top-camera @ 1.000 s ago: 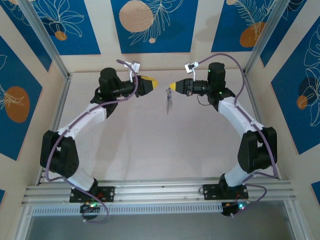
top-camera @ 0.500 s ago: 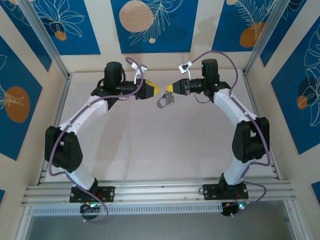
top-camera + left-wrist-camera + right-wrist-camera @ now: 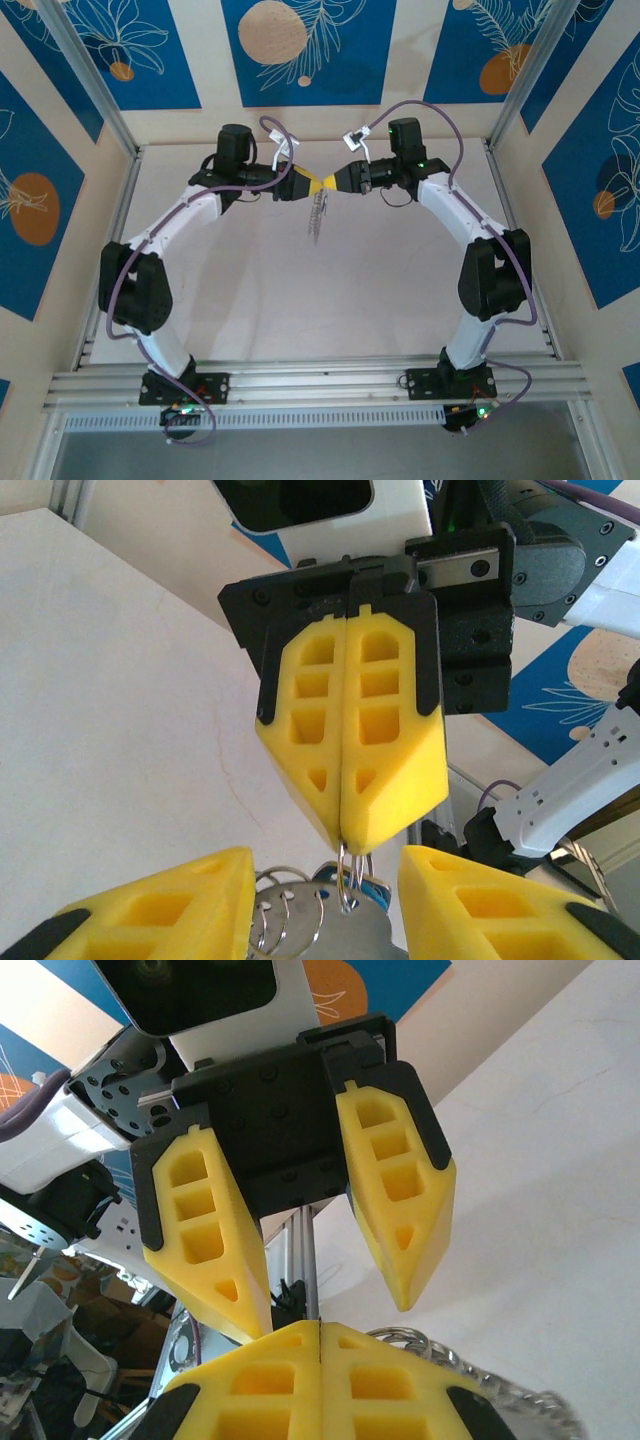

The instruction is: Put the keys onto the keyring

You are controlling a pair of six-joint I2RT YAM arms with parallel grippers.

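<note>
In the top view my two grippers meet tip to tip in the upper middle of the frame, above the pale table point(image 3: 250, 290). My left gripper point(image 3: 308, 185) comes in from the left and my right gripper point(image 3: 332, 182) from the right.

My right fingers are clenched flat against each other. In the left wrist view my right gripper point(image 3: 348, 832) points down the centre of the frame, with thin wire loops of the keyring point(image 3: 345, 880) pinched at its very tip. In the right wrist view those same pads point(image 3: 250, 1380) sit pressed together along the bottom edge.

My left fingers are released. Its two yellow fingers point(image 3: 205, 1225) stand well apart on either side of my right tips. In the left wrist view they flank the ring cluster at the bottom of the frame. The left one lies just beside the loops, but I cannot tell whether it touches them.

The keyring point(image 3: 318, 215) hangs from the meeting point as a thin sliver. Its long axis runs top to bottom in the top view. Its upper end is at my fingertips, and its free end points toward the bottom of the frame, leaning slightly left. Coiled rings point(image 3: 490, 1385) trail off to the lower right in the right wrist view.
</note>
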